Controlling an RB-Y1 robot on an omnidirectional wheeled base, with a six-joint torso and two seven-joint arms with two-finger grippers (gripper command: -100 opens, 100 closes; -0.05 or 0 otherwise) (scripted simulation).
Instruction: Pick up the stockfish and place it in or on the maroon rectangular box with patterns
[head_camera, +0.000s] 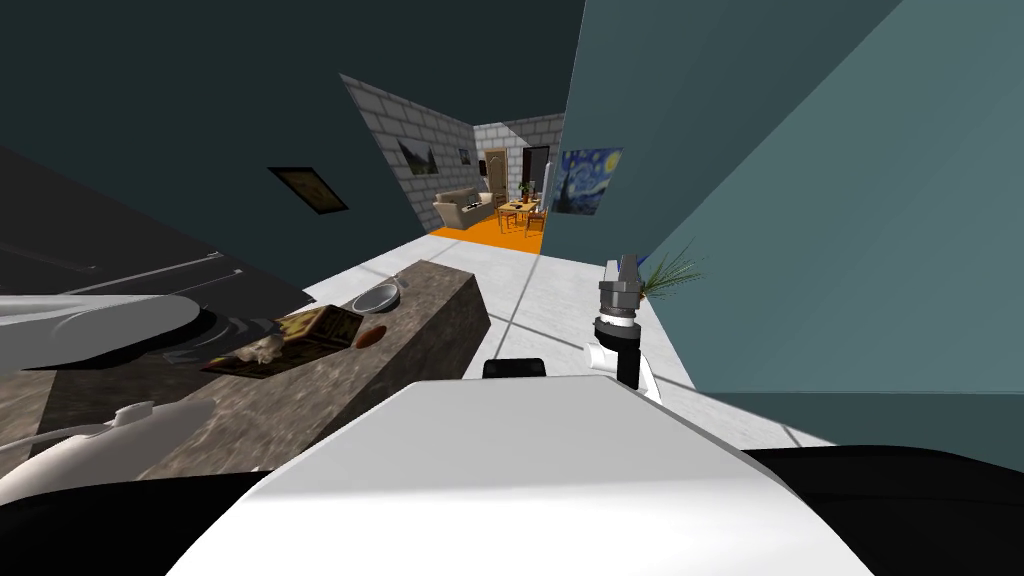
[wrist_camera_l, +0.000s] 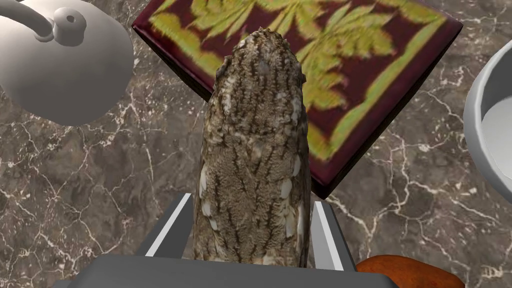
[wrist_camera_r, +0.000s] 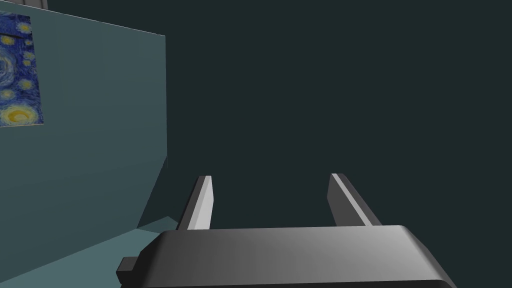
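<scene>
Over the marble counter (wrist_camera_l: 100, 190), our left gripper (wrist_camera_l: 252, 201) clamps the stockfish (wrist_camera_l: 255, 140), its far end above the maroon patterned box (wrist_camera_l: 360, 65). Our right gripper (wrist_camera_r: 270, 181) stands well apart, fingers spread.

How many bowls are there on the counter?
1: a grey bowl beside the maroon box, near the counter's far end. Others may be hidden, since part of the counter is covered.

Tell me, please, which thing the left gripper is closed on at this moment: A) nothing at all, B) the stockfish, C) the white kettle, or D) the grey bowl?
B: in the left wrist view the left gripper clamps the sides of the brown, scaly stockfish, whose far end reaches over the maroon patterned box.
</scene>
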